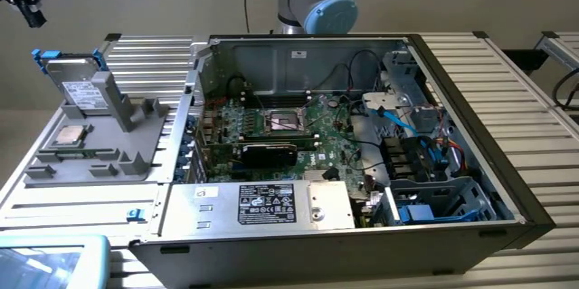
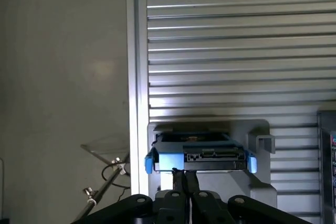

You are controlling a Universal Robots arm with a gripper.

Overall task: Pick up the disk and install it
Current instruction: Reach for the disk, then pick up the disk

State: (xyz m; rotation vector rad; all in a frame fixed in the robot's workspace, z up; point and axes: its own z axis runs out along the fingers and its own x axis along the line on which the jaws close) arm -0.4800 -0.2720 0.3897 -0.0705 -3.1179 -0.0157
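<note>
The disk [image 1: 80,87] stands on edge in the grey stand [image 1: 127,141], its blue-railed top edge free. The fingers [image 2: 180,182] are closed on nothing, well above the stand with open air between.

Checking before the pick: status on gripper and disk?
Gripper shut, empty, off the disk. Disk upright in grey holder, beside the open computer case, not yet picked. Nothing between gripper and disk.
</note>
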